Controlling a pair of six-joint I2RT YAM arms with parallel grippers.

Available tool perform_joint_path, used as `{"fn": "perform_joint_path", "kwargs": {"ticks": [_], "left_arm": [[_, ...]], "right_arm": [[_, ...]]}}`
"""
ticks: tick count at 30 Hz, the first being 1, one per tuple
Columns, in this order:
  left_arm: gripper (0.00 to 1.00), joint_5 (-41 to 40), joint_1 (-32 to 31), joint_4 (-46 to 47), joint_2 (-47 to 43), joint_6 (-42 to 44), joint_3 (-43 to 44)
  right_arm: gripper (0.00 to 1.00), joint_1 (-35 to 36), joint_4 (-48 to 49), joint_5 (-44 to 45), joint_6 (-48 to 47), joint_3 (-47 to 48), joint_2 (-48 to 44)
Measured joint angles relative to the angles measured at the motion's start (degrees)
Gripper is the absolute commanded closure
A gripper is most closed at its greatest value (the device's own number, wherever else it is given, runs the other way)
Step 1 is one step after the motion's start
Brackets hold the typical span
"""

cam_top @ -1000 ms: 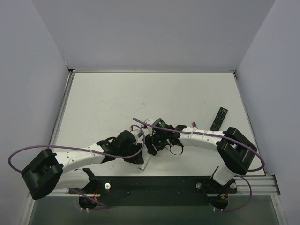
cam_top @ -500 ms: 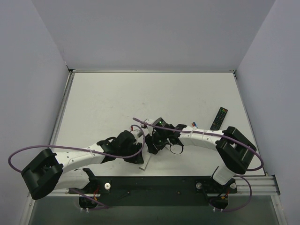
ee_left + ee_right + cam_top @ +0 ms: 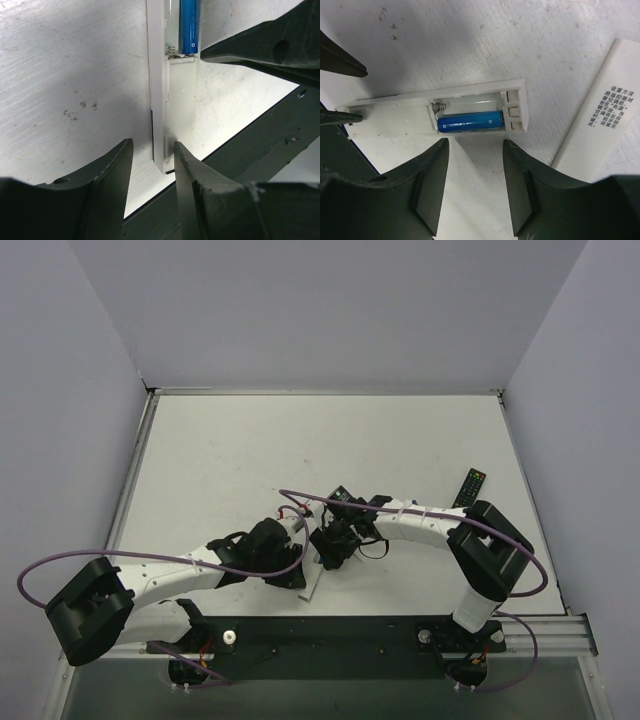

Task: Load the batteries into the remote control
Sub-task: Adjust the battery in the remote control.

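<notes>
1. Remote control (image 3: 385,119) lies face down across the middle of the right wrist view. Its back cover is off, so the battery bay faces up where the arms can reach it.
2. One blue battery (image 3: 469,122) sits lengthwise in the lower slot of the bay. The upper slot (image 3: 470,104) beside it is bare, with only its spring (image 3: 439,106) showing. A second battery lies just behind the right arm in the top view, so I judge the task about half done.
3. Left fingers (image 3: 95,190) straddle one edge of the remote's closed end at the bottom of the left wrist view, set narrow. One finger rests on the remote's back and the other stands just off it. This looks like a brace to stop the bar sliding when a cell is pressed against its spring.
4. Right fingers (image 3: 420,185) hang over the bay at the bottom of their own view. They are partly open with nothing between them, free to fetch the next cell.
5. Battery cover (image 3: 597,107) lies printed side up just beside the remote at the right edge of that frame, out of the bay's way.
6. Black remote (image 3: 466,490) lies on the bench (image 3: 250,450) at the right of the top view, well apart from the work.
</notes>
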Motion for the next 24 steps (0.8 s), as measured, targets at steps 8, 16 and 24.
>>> {"fn": "perform_joint_path", "kwargs": {"ticks": [8,16,24], "left_arm": [[0.52,-0.3,0.0,-0.2,-0.2,-0.1,0.0],[0.52,-0.5,0.0,-0.4,-0.3,-0.1,0.0],[0.52,-0.7,0.0,-0.5,-0.5,-0.1,0.0]], "right_arm": [[0.55,-0.4,-2.7,0.1,2.0,0.2,-1.4],[0.54,-1.6,0.4,3.3,9.3,-0.4,-9.4],[0.55,0.1,4.2,6.8,12.9,-1.7,-7.0]]}}
